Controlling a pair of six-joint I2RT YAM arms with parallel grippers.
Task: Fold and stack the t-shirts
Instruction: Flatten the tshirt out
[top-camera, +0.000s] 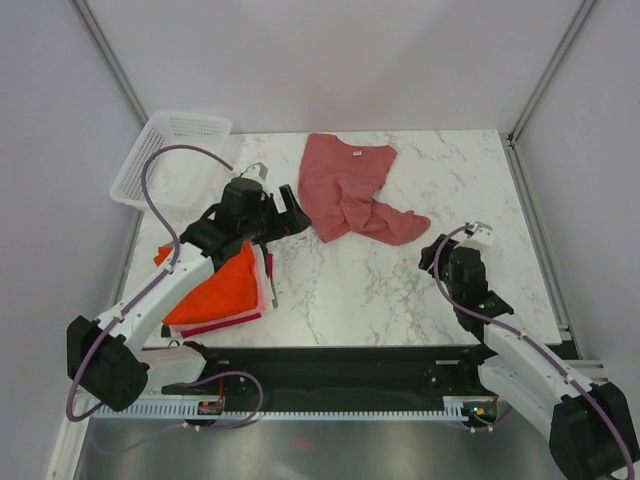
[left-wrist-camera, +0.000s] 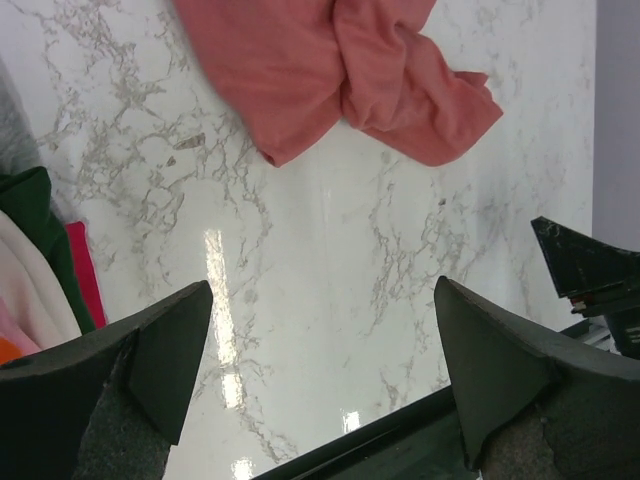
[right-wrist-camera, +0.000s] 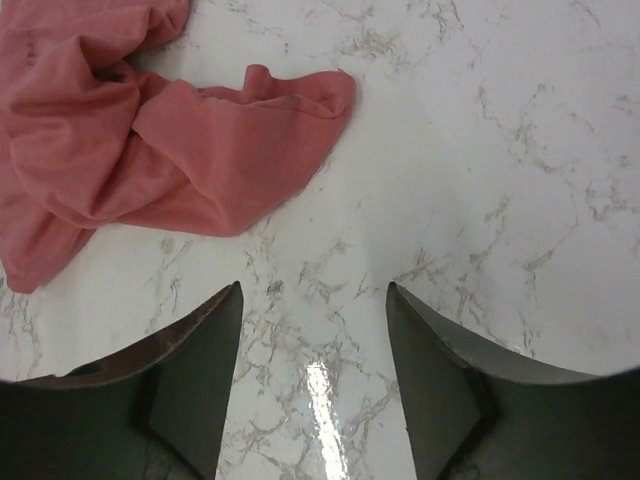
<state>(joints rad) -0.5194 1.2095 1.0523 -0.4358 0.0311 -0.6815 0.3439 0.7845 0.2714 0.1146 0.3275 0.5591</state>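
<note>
- Dusty pinkish-red soft cloth t-shirt (top-camera: 345, 190): shown crumpled and unfolded at the far middle of the white marble-patterned table (top-camera: 400, 290); one part is bunched and twisted toward the right, so spreading flat is judged necessary before any fold can be made.
- Stack of folded cloth t-shirts (top-camera: 225, 290): laid at the near left of the table, bright orange-red on top with pink and white edges beneath; it is presumably kept to one side so that the centre serves as working surface; part of it is hidden by the left arm.
- Left gripper (left-wrist-camera: 322, 290): held over bare marble between the stack and the crumpled t-shirt; jaws are spread wide and nothing is grasped; it is pointed toward the garment, a posture judged to suit a reach.
- Right gripper (right-wrist-camera: 314, 290): jaws likewise parted and empty; it is poised near the bunched right end, apart from the cloth.
- White plastic mesh basket (top-camera: 190, 118): set at the far left corner, beyond the stack.
</note>
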